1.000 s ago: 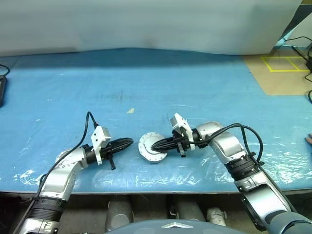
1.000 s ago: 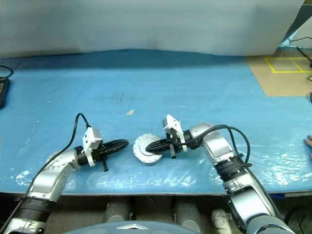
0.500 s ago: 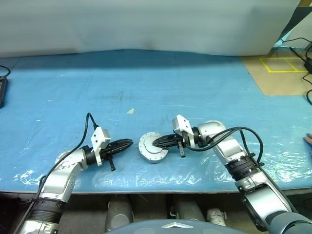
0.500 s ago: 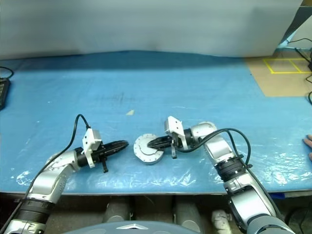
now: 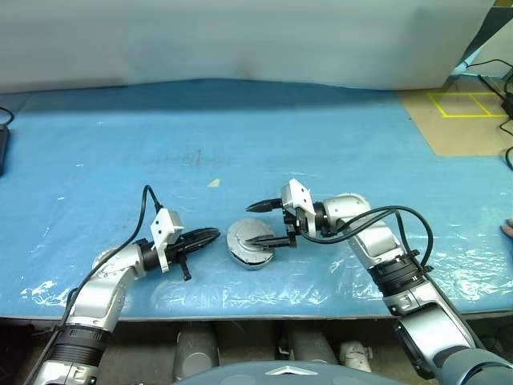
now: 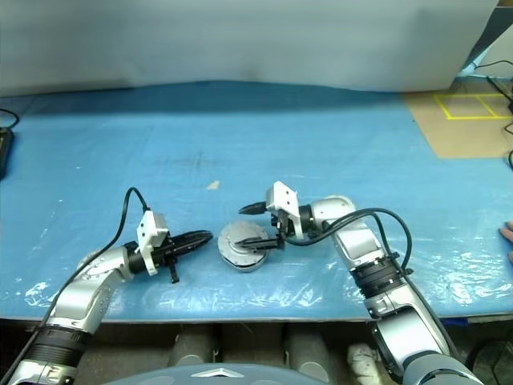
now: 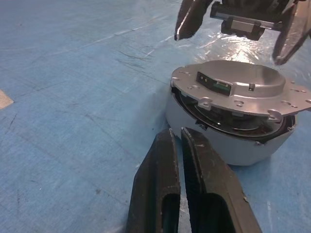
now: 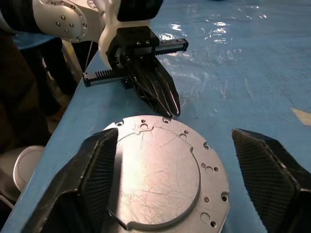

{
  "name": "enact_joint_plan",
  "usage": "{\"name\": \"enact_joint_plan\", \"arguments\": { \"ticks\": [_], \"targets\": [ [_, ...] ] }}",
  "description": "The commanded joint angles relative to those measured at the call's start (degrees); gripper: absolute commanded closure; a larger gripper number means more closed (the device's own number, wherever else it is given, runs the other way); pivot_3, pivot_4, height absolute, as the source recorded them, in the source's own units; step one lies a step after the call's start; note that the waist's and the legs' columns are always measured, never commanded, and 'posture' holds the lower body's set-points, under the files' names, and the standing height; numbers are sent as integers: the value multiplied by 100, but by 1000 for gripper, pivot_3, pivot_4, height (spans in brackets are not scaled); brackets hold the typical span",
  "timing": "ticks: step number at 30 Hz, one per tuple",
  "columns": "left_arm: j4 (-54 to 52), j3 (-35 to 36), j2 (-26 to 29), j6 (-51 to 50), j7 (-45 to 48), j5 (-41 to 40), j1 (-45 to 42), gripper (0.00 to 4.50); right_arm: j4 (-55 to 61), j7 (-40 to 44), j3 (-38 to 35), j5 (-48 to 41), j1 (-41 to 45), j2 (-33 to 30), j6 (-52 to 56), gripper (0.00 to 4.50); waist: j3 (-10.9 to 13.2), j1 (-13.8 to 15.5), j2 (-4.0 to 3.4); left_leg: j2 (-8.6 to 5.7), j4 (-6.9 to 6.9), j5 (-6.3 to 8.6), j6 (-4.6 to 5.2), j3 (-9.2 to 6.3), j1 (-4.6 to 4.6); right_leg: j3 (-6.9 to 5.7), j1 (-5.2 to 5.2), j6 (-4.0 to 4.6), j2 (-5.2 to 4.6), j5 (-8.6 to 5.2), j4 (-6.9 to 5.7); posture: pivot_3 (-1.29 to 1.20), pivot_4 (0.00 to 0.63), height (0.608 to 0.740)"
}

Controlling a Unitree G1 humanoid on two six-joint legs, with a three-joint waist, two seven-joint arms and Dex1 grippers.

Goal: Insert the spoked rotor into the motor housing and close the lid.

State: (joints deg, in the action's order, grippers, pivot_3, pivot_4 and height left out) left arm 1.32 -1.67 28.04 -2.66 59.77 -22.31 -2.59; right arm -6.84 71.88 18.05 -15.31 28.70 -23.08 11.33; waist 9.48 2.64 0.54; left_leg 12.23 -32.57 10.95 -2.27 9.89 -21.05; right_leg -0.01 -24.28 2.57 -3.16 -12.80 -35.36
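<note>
Since a second ago the right gripper has sprung wide open, empty, fingers straddling the lid atop the single motor housing. Left gripper sits shut just beside it, holding nothing. Left wrist view reveals the lid tilted, gap showing. Blue plastic-covered table; yellow-taped tan patch at its far right

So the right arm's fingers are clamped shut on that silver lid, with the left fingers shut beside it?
Not quite: the right gripper has its fingers spread open either side of the lid, not clamped, as the right wrist view shows. The left gripper is shut beside it.
</note>
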Motion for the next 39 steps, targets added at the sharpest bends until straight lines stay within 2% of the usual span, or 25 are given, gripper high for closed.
{"name": "enact_joint_plan", "arguments": {
  "ticks": [1,14,25,28,31,39],
  "targets": [
    [-86,45,11,90,45,-27,-6,4205,200,87,-109,-149,32,-7,-35,38,0,0,0,0,0,0,0,0,0,0,0,0,0,0,0,0,150,740],
    [-109,62,26,80,45,-31,39,4205,-460,197,152,202,-55,118,-438,38,0,-2,0,-1,0,0,0,0,0,0,0,0,0,0,0,0,150,740],
    [-157,89,49,73,21,-36,107,4205,-573,252,274,424,-150,117,-690,38,0,-2,0,-1,-1,0,0,0,0,0,1,0,0,0,-1,0,150,740],
    [-163,94,52,76,15,-34,119,4205,-600,239,291,490,-182,112,-756,567,0,-2,0,-1,-2,0,0,0,1,0,1,0,0,0,-2,0,150,740],
    [-157,100,58,75,16,-36,125,4205,-606,213,284,526,-186,120,-820,1526,0,-4,0,-1,-2,0,0,0,5,1,2,0,0,0,-5,0,150,740],
    [-140,95,66,87,37,-37,116,4205,-664,237,270,553,-164,96,-857,1533,0,-6,0,0,-7,0,0,0,7,2,4,0,0,0,-8,0,150,740]
  ]
}}
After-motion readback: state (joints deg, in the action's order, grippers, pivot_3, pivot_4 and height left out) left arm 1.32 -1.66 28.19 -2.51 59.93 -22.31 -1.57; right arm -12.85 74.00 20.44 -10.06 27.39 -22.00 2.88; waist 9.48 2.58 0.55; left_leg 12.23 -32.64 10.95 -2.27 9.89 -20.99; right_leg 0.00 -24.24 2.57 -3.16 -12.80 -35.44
